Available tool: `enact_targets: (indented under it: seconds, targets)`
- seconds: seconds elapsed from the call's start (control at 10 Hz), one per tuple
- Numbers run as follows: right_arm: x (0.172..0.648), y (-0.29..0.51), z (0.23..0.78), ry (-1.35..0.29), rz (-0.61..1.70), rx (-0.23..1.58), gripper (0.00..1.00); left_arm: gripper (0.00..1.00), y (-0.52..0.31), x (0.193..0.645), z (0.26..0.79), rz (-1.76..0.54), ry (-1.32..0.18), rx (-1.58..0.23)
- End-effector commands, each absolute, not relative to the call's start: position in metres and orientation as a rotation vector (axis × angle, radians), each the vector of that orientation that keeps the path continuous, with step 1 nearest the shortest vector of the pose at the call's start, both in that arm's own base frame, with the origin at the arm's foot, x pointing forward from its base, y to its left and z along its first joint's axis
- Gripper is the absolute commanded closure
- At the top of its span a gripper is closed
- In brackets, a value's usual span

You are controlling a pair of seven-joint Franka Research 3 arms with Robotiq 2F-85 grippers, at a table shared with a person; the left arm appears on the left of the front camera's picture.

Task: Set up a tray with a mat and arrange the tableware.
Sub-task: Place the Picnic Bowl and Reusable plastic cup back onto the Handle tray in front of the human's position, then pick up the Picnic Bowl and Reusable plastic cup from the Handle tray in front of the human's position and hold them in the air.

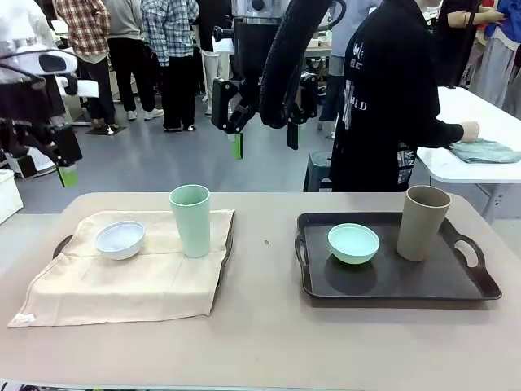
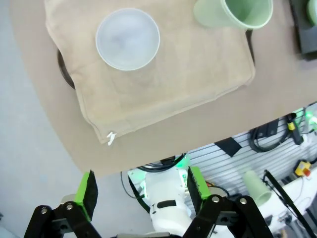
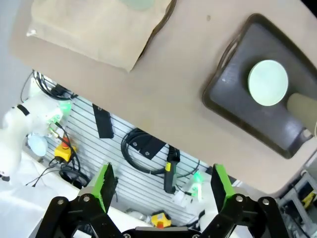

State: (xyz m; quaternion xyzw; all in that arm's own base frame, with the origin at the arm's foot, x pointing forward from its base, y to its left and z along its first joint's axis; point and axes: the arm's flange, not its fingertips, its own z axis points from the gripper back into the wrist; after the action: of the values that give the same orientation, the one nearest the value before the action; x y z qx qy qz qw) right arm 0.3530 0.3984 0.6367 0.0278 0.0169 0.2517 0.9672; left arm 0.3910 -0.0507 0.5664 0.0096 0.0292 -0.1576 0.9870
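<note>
A beige mat (image 1: pixel 122 281) covers the left tray (image 1: pixel 61 244). On it stand a white bowl (image 1: pixel 120 239) and a mint green cup (image 1: pixel 190 220). The dark right tray (image 1: pixel 391 281) carries a mint green bowl (image 1: pixel 353 243) and a tan-brown cup (image 1: pixel 423 221). My left gripper (image 1: pixel 49 163) hangs open and empty above the table's near left part. My right gripper (image 1: pixel 264 138) is open and empty high over the table's near middle. The left wrist view looks down on the white bowl (image 2: pixel 128 38) and mat (image 2: pixel 168 79); the right wrist view on the mint bowl (image 3: pixel 267 83) and dark tray (image 3: pixel 233 94).
A person in black (image 1: pixel 383 98) stands beyond the far right corner, one hand on a neighbouring white table (image 1: pixel 464 163) that holds a folded cloth. Bare tabletop (image 1: pixel 264 261) lies between the two trays and along the front edge.
</note>
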Motion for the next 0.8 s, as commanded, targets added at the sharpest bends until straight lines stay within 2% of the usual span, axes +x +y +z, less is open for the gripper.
enact_targets:
  seconds: [0.0,0.7]
  targets:
    - [0.3538,0.3910,0.6240,0.028,0.524,0.091,0.00,0.06,-0.0476,0.3952,0.5581,-0.326,0.067,0.018]
    - [0.3584,0.3961,0.6297,0.028,0.511,0.065,0.00,0.06,-0.0504,0.3952,0.5564,-0.316,0.080,0.017]
